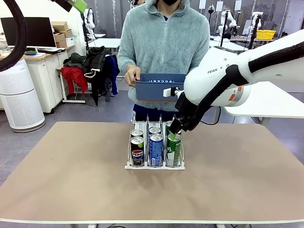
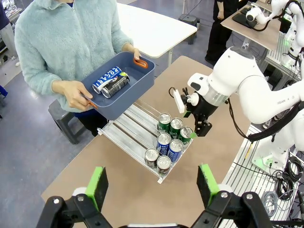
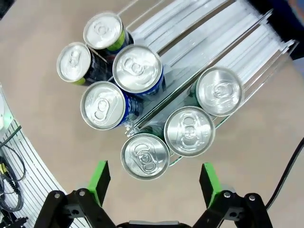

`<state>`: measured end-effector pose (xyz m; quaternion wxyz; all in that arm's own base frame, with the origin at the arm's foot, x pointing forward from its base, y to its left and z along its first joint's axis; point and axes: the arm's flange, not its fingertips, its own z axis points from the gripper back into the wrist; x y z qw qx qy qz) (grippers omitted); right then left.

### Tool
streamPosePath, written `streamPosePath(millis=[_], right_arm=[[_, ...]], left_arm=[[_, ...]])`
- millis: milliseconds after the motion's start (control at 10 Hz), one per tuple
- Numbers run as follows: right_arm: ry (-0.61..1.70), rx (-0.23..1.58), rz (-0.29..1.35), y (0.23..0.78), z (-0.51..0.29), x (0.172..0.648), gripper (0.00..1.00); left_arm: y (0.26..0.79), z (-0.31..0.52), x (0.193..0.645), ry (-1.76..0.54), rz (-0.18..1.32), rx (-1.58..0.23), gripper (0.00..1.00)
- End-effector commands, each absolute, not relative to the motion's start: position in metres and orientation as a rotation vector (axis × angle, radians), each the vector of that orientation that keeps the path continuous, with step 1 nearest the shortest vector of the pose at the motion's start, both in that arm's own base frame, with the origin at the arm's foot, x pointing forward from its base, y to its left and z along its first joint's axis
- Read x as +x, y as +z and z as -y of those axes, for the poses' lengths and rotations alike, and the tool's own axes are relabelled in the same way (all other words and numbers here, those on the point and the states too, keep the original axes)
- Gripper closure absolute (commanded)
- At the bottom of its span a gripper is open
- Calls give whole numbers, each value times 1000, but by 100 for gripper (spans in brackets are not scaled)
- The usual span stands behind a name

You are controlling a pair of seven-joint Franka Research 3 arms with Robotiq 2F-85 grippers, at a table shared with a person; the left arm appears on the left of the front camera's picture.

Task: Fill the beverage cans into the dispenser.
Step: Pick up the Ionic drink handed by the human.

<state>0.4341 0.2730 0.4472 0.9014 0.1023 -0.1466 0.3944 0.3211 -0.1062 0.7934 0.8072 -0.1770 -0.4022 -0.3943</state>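
The dispenser (image 1: 154,166) stands mid-table with several beverage cans upright at its front end. Two black Pepsi cans (image 1: 137,152) fill the left lane, two blue cans (image 1: 156,149) the middle, green cans (image 1: 173,150) the right. My right gripper (image 1: 175,130) hovers open just above the front green can (image 3: 145,156), with nothing between its fingers (image 3: 99,178). From above, three green cans line the right lane (image 3: 189,131). High over the table, my left gripper (image 2: 153,187) is open and empty. The dispenser's (image 2: 130,126) far half is bare.
A person at the far edge holds a dark blue bin (image 1: 156,90) over the dispenser's back end. Inside the bin (image 2: 128,102) lie a blue can (image 2: 107,76) and a black can (image 2: 115,85). Bare tabletop (image 1: 71,166) lies on both sides.
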Motion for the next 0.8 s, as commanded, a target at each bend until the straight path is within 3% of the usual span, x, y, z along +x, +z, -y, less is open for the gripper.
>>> streamPosePath(millis=[0, 200, 300, 700], right_arm=[[758, 166, 408, 494, -258, 428, 0], [724, 181, 476, 557, -236, 425, 0], [745, 251, 423, 583, -229, 422, 0], [690, 201, 569, 683, -195, 403, 0]], left_arm=[[792, 106, 321, -843, 859, -380, 0], [792, 106, 321, -843, 859, -380, 0], [792, 106, 321, -843, 859, -380, 0], [792, 106, 321, -843, 859, -380, 0]])
